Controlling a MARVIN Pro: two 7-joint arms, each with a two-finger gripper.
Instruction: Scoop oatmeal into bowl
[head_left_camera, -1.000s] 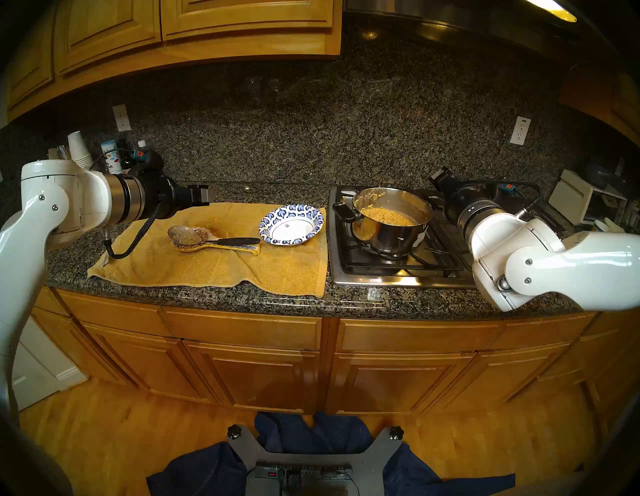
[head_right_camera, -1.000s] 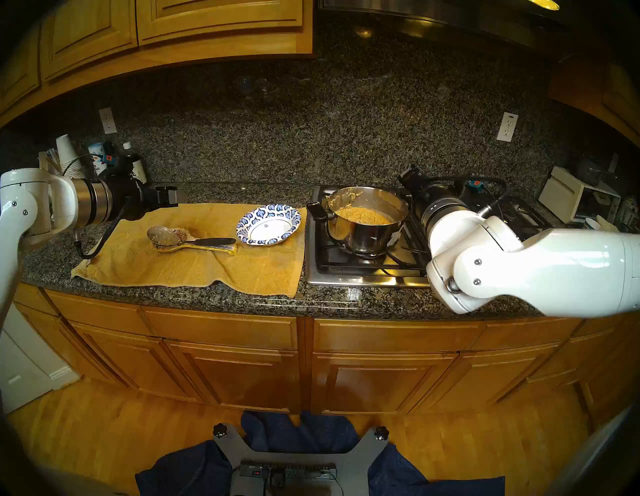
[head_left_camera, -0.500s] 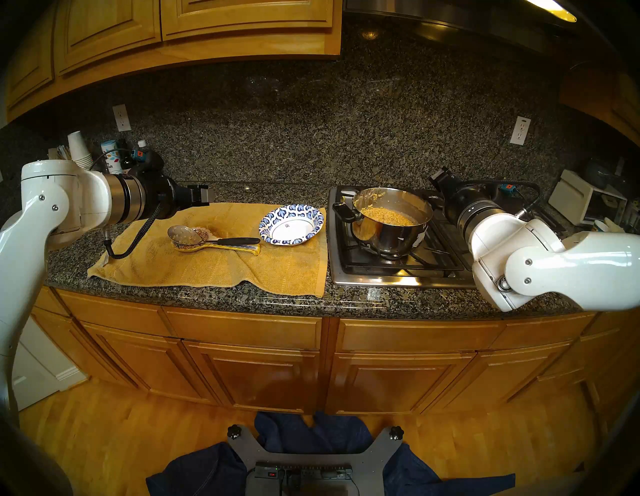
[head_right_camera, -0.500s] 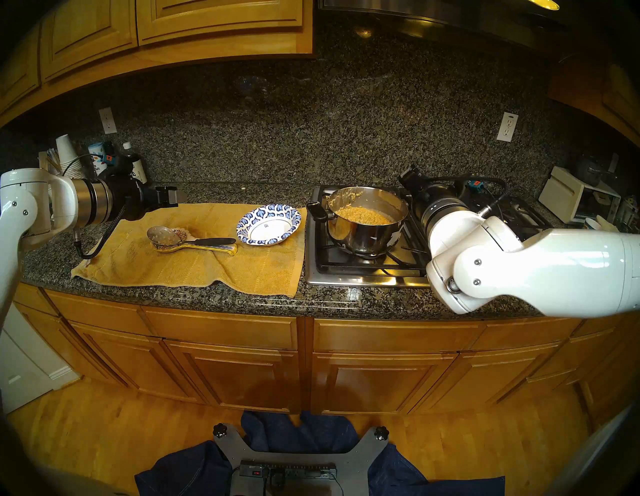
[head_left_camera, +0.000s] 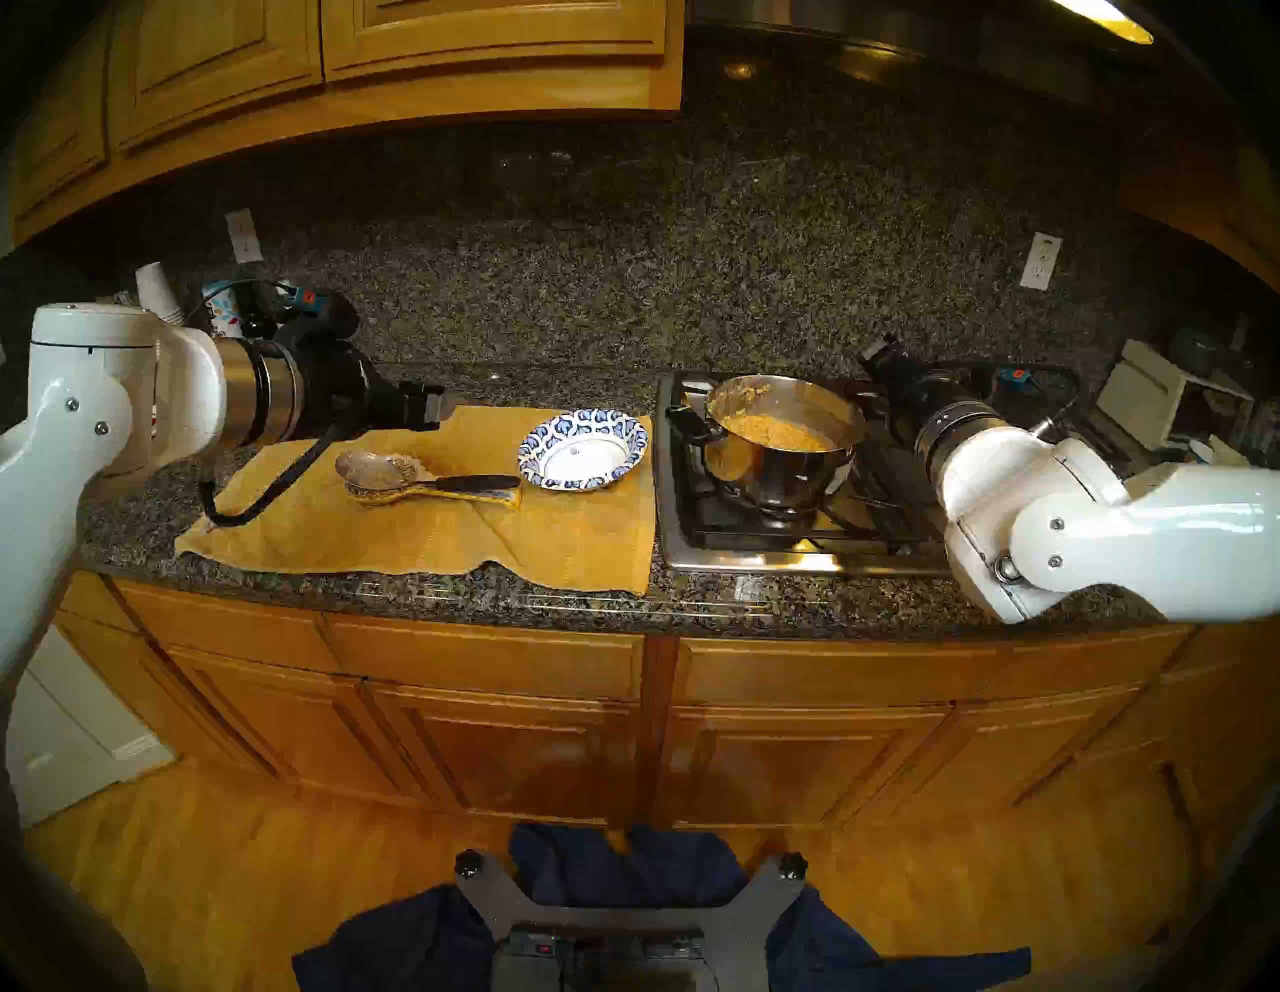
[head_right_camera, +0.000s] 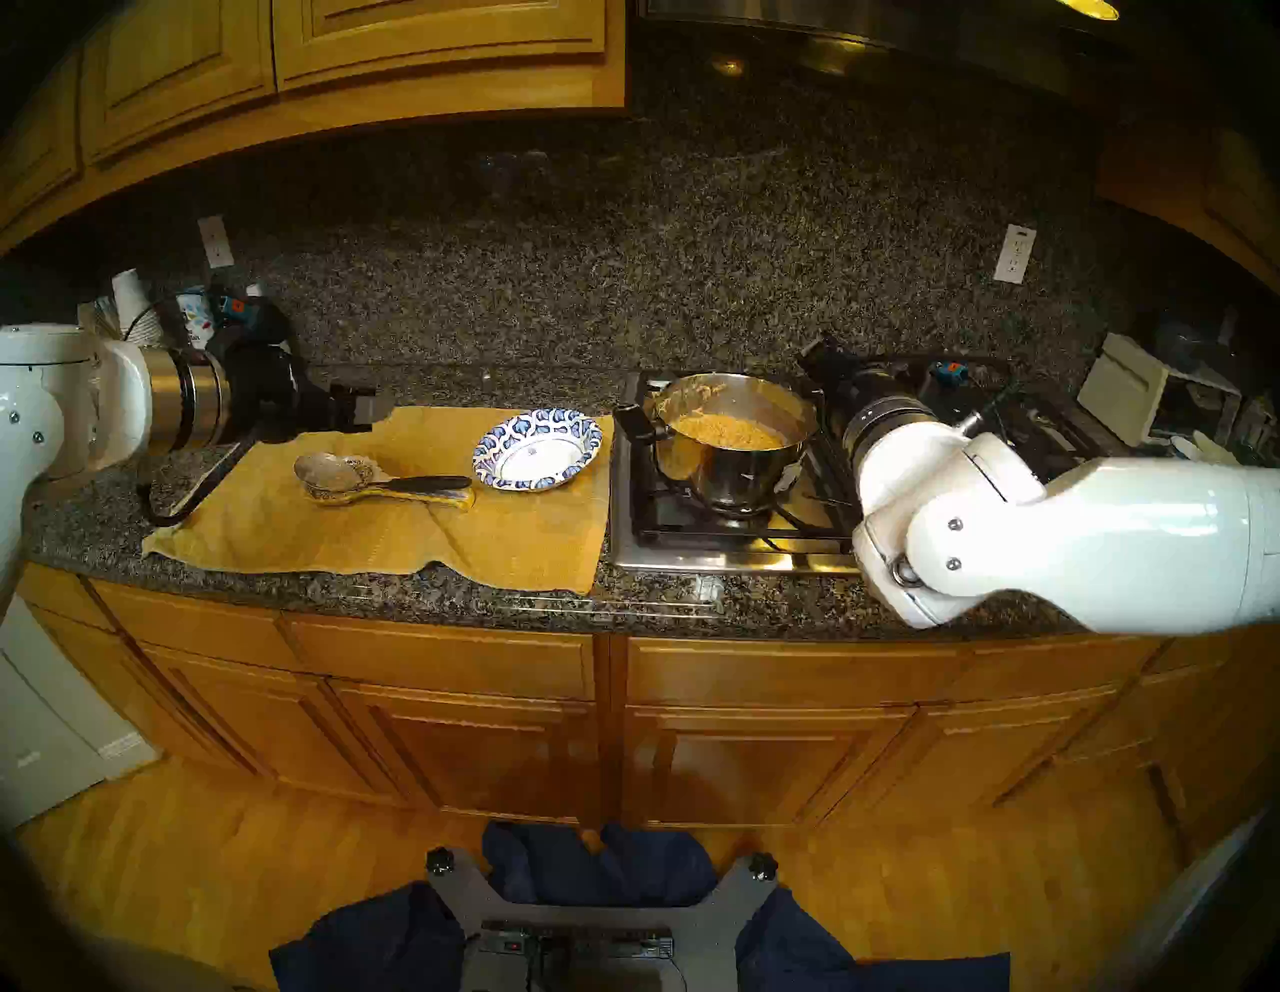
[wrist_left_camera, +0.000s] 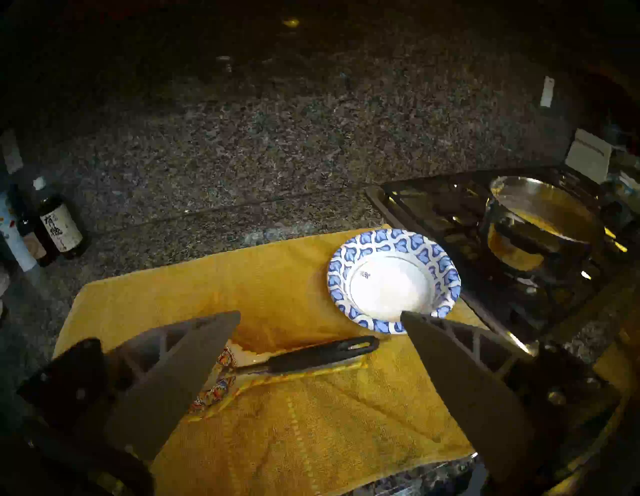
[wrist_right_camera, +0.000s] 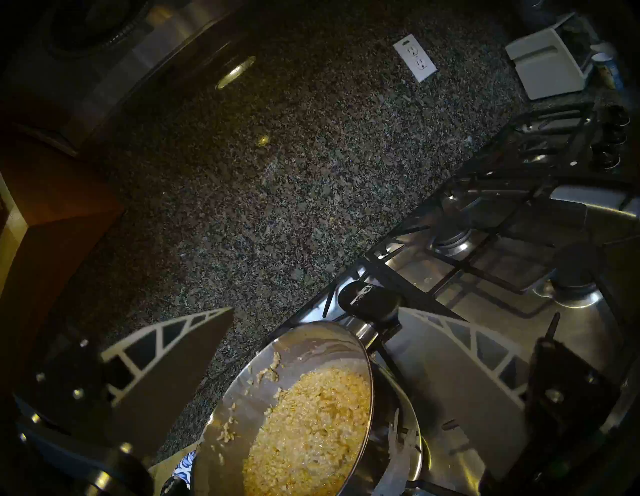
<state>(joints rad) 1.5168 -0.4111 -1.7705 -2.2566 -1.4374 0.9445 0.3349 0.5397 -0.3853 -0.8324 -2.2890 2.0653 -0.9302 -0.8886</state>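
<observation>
Tan oatmeal (head_left_camera: 779, 431) in steel pot (head_left_camera: 789, 478) on stove (head_left_camera: 699, 547); bowl (head_left_camera: 537, 443) empty on yellow towel (head_left_camera: 415, 540) beside spoon (head_left_camera: 429, 478). Left hand (wrist_left_camera: 320, 315) and right hand (wrist_right_camera: 317, 311) open, holding nothing.

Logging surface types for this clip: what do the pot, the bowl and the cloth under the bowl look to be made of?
The pot: polished steel by its mirror-like wall; its handles look like black plastic. The bowl: thin, matte, with a crimped printed blue rim, so probably paper, though glazed ceramic is possible. The cloth: yellow woven terry-like towel, ribbed and rumpled at its front edge.
</observation>
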